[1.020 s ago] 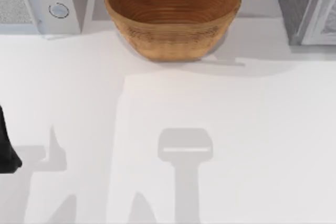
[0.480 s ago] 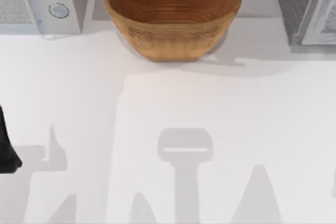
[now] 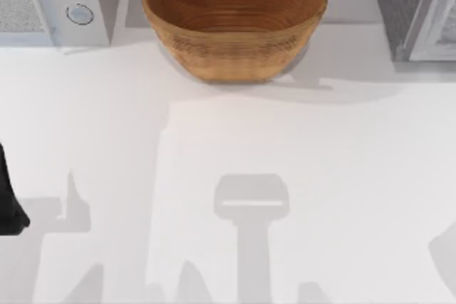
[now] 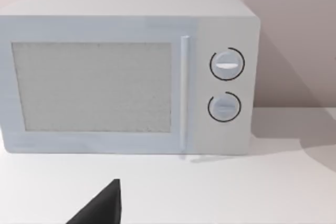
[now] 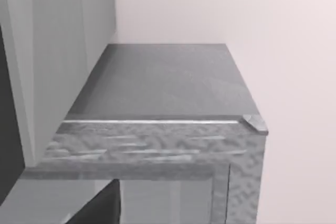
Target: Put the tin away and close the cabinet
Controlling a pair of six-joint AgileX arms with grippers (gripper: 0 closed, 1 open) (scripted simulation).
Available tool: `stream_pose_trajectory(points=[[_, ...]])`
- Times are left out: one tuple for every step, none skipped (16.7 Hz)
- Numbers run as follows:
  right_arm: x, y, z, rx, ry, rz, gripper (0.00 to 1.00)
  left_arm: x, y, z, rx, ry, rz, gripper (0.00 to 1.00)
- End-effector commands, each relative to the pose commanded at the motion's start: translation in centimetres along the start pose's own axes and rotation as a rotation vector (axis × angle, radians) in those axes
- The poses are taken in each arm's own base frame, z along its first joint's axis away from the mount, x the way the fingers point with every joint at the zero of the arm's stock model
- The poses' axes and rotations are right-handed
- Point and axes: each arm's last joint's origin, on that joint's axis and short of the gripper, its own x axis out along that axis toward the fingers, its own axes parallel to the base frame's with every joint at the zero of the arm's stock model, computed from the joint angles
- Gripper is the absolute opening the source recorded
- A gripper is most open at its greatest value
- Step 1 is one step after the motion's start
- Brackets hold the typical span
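From above, the cabinet point(image 3: 420, 12) sits at about 2 o'clock, so the right arm is judged nearer. No tin is spotted. Left wrist: a microwave point(image 4: 128, 74) is faced. Right wrist: the cabinet's top point(image 5: 163, 85) is seen close; finger states can't be told.

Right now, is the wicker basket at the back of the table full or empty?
Empty. The top view looks straight into the wicker basket, and only its bare woven inside shows.
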Motion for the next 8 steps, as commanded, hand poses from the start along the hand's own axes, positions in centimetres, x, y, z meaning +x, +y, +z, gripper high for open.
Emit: stream_pose_trajectory(points=[[0.0, 0.0, 0.0, 0.000, 0.000, 0.000, 1.00, 0.0, 0.0, 0.0, 0.000, 0.000, 0.000, 1.00], [0.0, 0.0, 0.0, 0.000, 0.000, 0.000, 1.00, 0.0, 0.0, 0.0, 0.000, 0.000, 0.000, 1.00], [-0.1, -0.1, 0.0, -0.002, -0.001, -0.003, 1.00, 0.0, 0.0, 0.0, 0.000, 0.000, 0.000, 1.00], [0.0, -0.1, 0.0, -0.002, -0.001, -0.003, 1.00, 0.0, 0.0, 0.0, 0.000, 0.000, 0.000, 1.00], [0.1, 0.1, 0.1, -0.003, -0.002, -0.003, 1.00, 0.0, 0.0, 0.0, 0.000, 0.000, 0.000, 1.00], [0.5, 0.3, 0.1, -0.004, -0.003, -0.003, 1.00, 0.0, 0.0, 0.0, 0.000, 0.000, 0.000, 1.00], [1.1, 0.7, 0.2, -0.005, -0.005, -0.004, 1.00, 0.0, 0.0, 0.0, 0.000, 0.000, 0.000, 1.00], [1.8, 1.3, 0.3, -0.005, -0.006, -0.004, 1.00, 0.0, 0.0, 0.0, 0.000, 0.000, 0.000, 1.00]])
